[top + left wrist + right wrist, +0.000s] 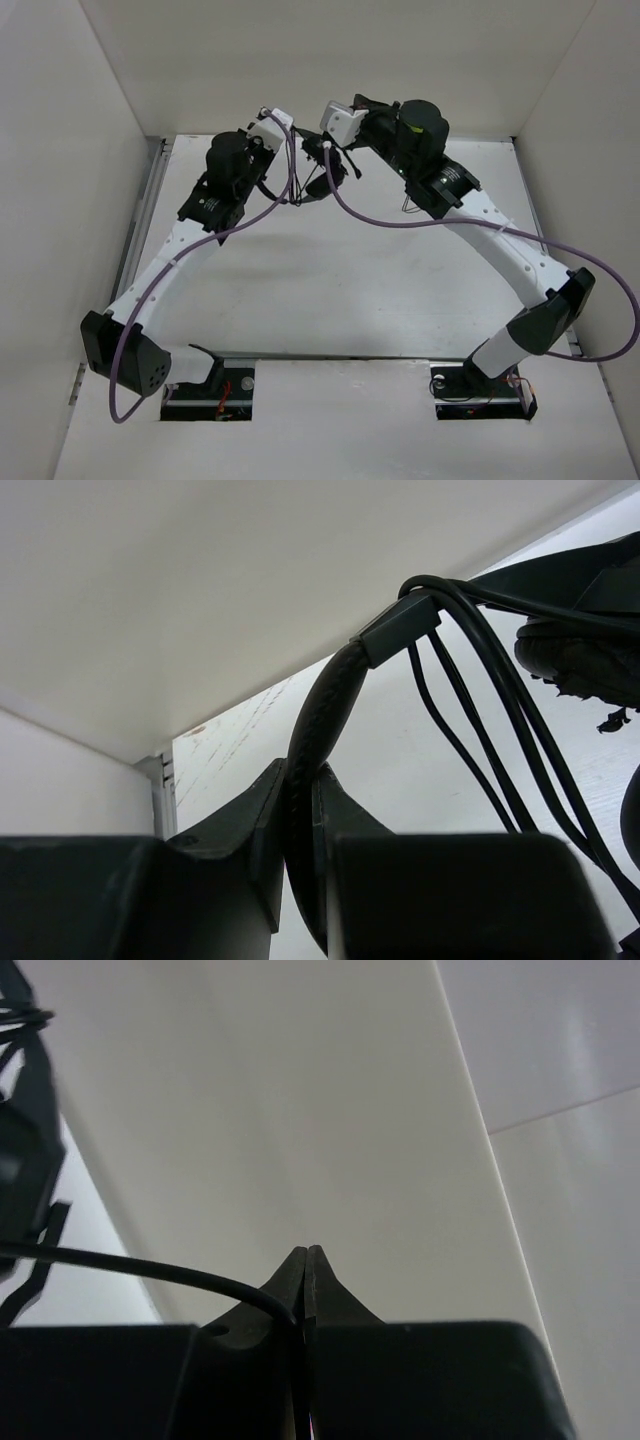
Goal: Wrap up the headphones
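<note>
Left gripper [298, 790] clamps headphones [335, 695] by band, band rising upright; right gripper [306, 1260] pinches cable [150, 1268], running leftward.

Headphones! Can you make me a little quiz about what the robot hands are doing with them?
1. True or false: the left gripper is shut on the headphones.
2. What does the right gripper pinch? A) a thin black cable B) a spoon C) nothing
3. What colour are the thick cables on the robot arms?

Key: 1 true; 2 A; 3 purple.
</note>
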`<action>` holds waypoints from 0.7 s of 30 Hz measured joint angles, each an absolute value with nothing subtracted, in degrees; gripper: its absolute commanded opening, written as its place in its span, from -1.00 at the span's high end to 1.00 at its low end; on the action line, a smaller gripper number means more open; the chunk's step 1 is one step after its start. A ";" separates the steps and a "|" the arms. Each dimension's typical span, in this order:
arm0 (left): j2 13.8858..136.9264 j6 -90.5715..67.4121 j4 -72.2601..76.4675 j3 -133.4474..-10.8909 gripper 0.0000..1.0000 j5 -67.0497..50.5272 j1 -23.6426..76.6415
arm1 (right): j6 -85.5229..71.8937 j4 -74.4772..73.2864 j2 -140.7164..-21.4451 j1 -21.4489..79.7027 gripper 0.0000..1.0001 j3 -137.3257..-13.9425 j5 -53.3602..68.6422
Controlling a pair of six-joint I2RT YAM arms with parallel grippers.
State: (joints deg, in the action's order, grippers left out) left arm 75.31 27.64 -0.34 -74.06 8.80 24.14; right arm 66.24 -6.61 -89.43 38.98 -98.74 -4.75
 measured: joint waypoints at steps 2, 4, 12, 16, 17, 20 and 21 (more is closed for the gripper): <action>75.09 27.59 -0.82 -74.06 1.00 7.84 25.30 | 66.67 -5.26 -90.19 38.24 0.87 -99.07 -4.64; 75.02 27.55 -1.63 -74.06 1.00 6.44 26.48 | 66.96 -4.23 -91.05 37.82 0.86 -99.48 -4.43; 74.81 27.14 -6.61 -75.31 1.00 -0.62 30.09 | 65.93 -2.07 -94.30 36.29 0.86 -99.94 -1.06; 74.78 26.89 -9.23 -78.35 1.00 -3.62 31.29 | 62.96 -1.69 -95.31 34.39 0.86 -99.96 0.62; 74.78 26.76 -9.76 -79.13 1.00 -4.21 31.55 | 61.91 -1.56 -95.55 33.82 0.86 -99.98 1.10; 74.78 26.22 -11.09 -81.69 1.00 -6.02 32.47 | 58.24 -0.84 -96.14 32.18 0.86 -99.98 2.87; 74.78 25.98 -11.42 -82.54 1.00 -6.66 32.75 | 57.54 -0.80 -96.33 31.57 0.86 -99.98 3.22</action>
